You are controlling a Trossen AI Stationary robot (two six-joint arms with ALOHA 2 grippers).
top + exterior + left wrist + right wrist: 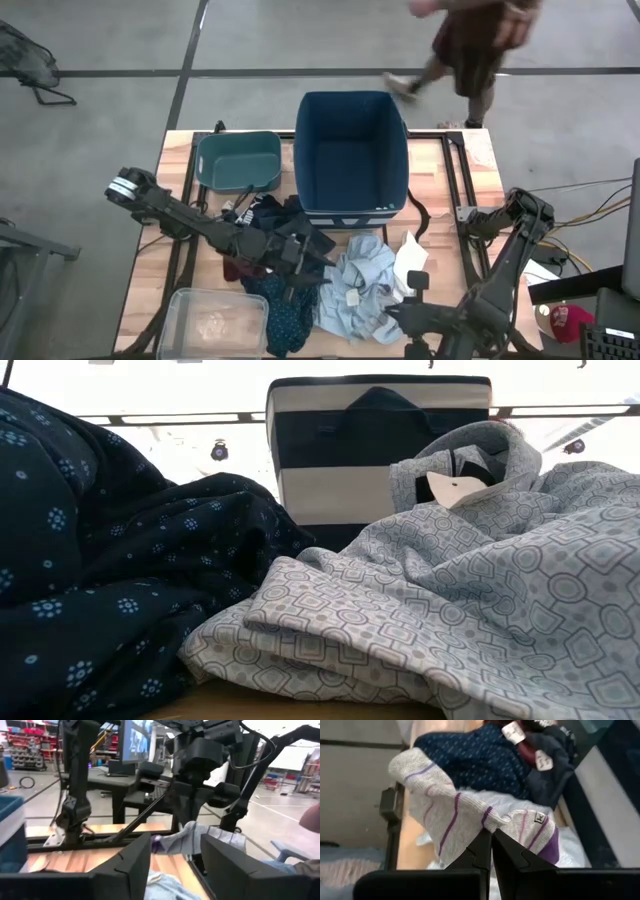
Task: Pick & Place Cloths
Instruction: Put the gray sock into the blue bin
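A pile of cloths lies on the wooden table in front of the navy bin: a navy patterned cloth, a maroon one, a black one and a pale blue-grey patterned one with a paper tag. My left gripper is open over the dark cloths and touches nothing that I can see; its fingers stand apart. My right gripper, near the table's front edge, is shut on a white cloth with purple stripes. My right gripper pinches the white purple-striped cloth between its two fingertips at a bunched fold near the cloth's middle. The cloth spreads slack to both sides of the fingers, over the pale blue-grey cloth. It also shows below that gripper in the left wrist view.
A teal bin stands at the back left beside the navy bin. A clear plastic bin stands at the front left corner. A person walks on the floor beyond the table's far edge.
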